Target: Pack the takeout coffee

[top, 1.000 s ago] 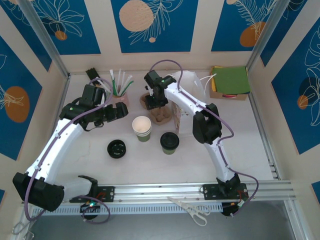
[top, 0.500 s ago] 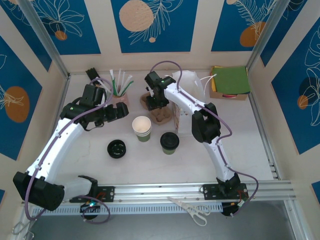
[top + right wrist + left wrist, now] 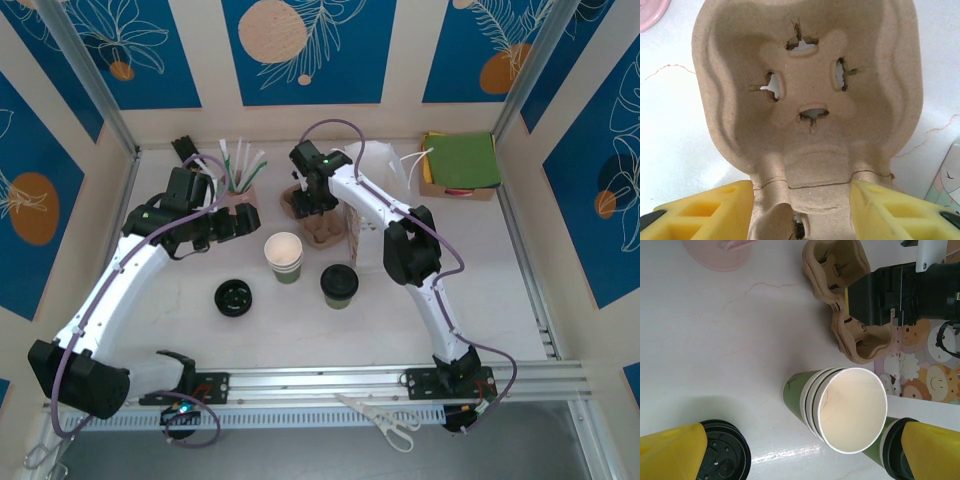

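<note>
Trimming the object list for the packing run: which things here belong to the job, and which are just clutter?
Job:
- takeout coffee
- cardboard cup carrier, straddled by the right gripper
- white bag, probably

Lying about:
- stack of lidless green cups
- lone black lid
- pink straw holder
- scissors
- green pad, back right

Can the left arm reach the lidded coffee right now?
Probably, though not straight: the stack of lidless cups stands between the open left gripper and the takeout coffee, so it must go over or around.
</note>
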{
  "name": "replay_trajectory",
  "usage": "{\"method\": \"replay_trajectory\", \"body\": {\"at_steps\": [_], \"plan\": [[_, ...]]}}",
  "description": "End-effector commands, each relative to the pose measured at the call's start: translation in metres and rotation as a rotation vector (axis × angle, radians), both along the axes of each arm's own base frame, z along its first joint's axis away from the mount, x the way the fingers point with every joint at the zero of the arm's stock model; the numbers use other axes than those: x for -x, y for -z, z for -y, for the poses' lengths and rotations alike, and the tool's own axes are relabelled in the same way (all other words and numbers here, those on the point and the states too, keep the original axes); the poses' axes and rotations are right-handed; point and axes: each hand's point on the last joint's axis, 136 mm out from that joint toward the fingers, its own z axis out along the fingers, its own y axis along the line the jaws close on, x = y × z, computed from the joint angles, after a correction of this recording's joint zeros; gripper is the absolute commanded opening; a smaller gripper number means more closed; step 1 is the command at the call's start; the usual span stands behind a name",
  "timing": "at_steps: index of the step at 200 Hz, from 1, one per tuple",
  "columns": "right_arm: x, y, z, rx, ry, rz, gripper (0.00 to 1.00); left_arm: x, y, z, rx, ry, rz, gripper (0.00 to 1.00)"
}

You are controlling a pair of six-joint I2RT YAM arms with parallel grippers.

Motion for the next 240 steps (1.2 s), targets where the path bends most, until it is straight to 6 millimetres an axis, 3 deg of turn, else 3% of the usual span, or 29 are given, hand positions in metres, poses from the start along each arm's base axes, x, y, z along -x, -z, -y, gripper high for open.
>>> {"method": "replay_trajectory", "body": {"at_steps": [1, 118, 144, 170, 240], "plan": [[-0.004, 0.0, 0.006, 0.019, 0.004, 0.003, 0.54, -0.002, 0.0, 0.002, 0.006, 0.02, 0.0, 1.0], [0.002, 0.024, 0.004, 0.015, -0.006, -0.062, 0.52, -0.001, 0.0, 0.005, 0.013, 0.043, -0.003, 1.0], [0.003, 0.026, 0.004, 0.019, -0.006, -0.068, 0.46, -0.002, -0.001, 0.005, 0.014, 0.043, -0.001, 1.0], [0.003, 0.024, 0.005, 0.02, -0.009, -0.065, 0.38, -0.001, -0.001, 0.005, 0.014, 0.043, -0.001, 1.0], [0.0, -0.005, 0.001, -0.01, -0.007, -0.021, 0.35, -0.002, -0.001, 0.006, 0.014, 0.043, 0.0, 1.0]]}}
